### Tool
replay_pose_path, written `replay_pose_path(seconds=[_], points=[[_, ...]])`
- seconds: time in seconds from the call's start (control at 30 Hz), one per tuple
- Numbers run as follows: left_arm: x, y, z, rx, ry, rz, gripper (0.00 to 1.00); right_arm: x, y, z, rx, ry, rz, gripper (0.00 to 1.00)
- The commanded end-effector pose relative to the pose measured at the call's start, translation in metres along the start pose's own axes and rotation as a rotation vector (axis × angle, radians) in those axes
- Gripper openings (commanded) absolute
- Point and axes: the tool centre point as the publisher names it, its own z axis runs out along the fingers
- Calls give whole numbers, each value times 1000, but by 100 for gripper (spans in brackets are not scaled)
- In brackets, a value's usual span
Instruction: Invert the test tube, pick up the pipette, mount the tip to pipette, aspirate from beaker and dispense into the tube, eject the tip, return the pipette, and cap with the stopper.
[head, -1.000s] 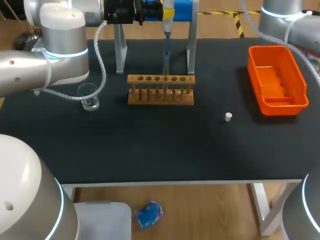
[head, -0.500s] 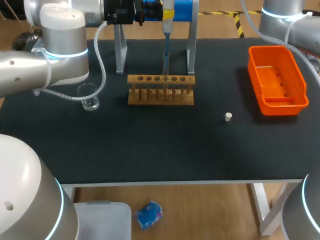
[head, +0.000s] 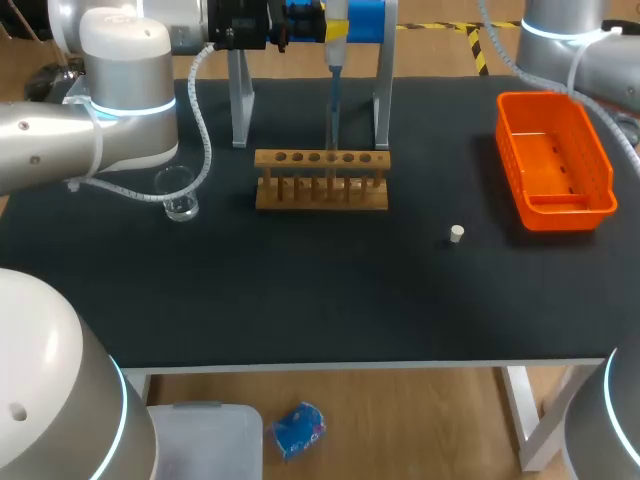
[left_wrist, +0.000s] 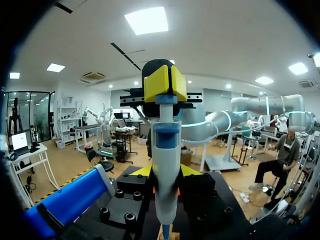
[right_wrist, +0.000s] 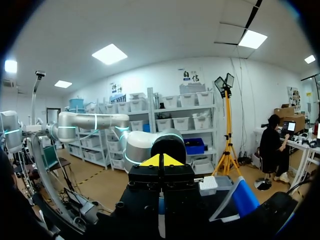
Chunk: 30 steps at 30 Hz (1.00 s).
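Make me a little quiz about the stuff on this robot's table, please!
1. True or false: the orange tray sits on the robot's left side.
2. Which small white thing lies alone, to the right of the rack? A) stopper B) spoon C) coin
3. Fill in: the pipette is upright, pointing down toward the wooden ____.
Key: 1 false, the orange tray is on the right. 2 A. 3 rack.

only the right end effector pinched closed
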Motion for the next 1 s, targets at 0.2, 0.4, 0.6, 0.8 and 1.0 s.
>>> replay_pose_path(seconds=[0.2,0.4,0.6,0.8,1.0], points=[[0,-3,0,2,-4,1,0,4,-13,1,-10,0,17,0],[0,-3,0,2,-4,1,0,6,-20,2,-14,2,29,0],[0,-3,0,2,-4,1,0,7,-25,3,-7,6,39,0],[0,-3,0,2,-4,1,0,7,-15,3,-4,11,13,0],[0,-3,0,2,-4,1,0,3,1,2,12,10,-28,0]])
